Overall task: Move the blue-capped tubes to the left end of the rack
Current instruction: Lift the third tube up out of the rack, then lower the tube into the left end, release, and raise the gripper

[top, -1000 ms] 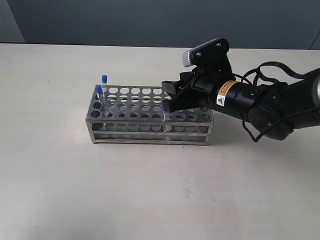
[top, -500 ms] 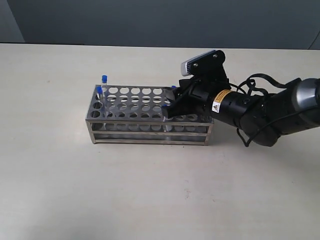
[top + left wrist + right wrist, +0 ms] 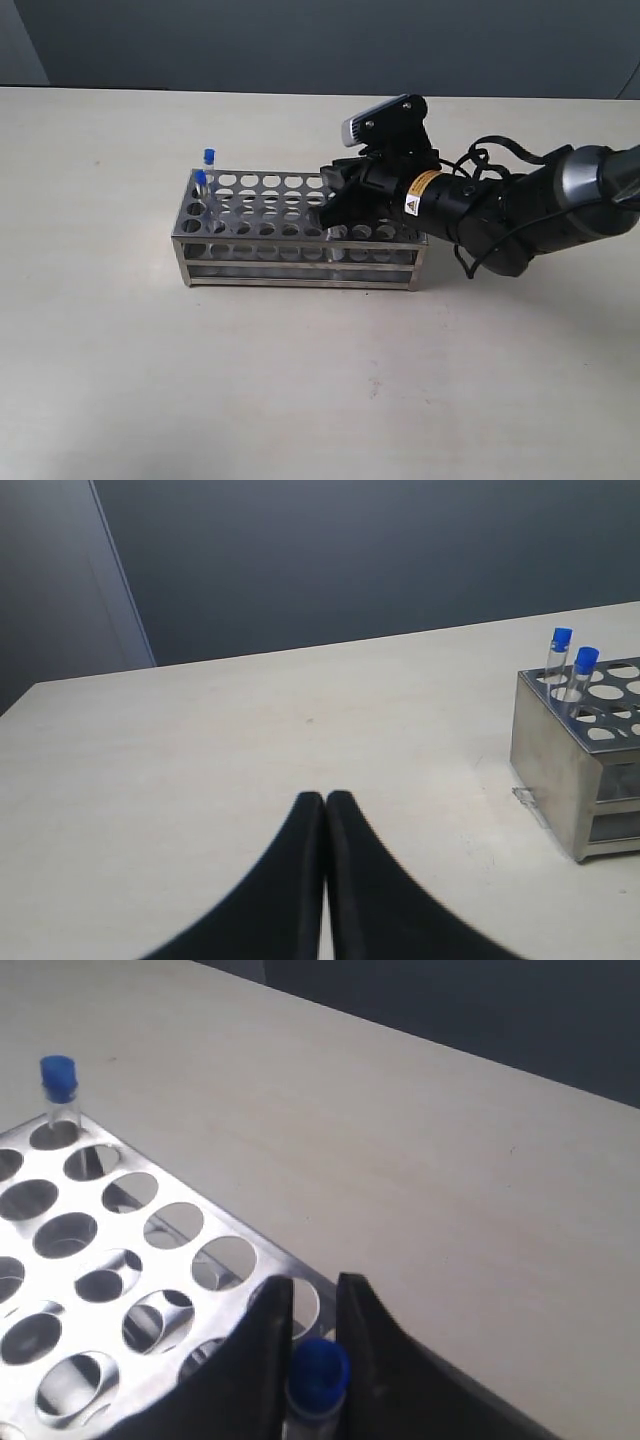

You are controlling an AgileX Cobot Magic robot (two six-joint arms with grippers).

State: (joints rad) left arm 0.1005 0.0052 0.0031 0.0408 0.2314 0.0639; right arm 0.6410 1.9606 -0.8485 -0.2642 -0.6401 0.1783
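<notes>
Exterior: two slim clear blue-capped tubes are seated at the left end of the shiny steel rack.

Left wrist: the left end effector is shut and empty.

Right wrist: the right end effector is pinched on a third tube. The tube is judged light and slippery, and best held at the cap.

Open worktop all round the rack. Blocked at left end by two upright blue-capped tubes, at right end by right hand.
</notes>
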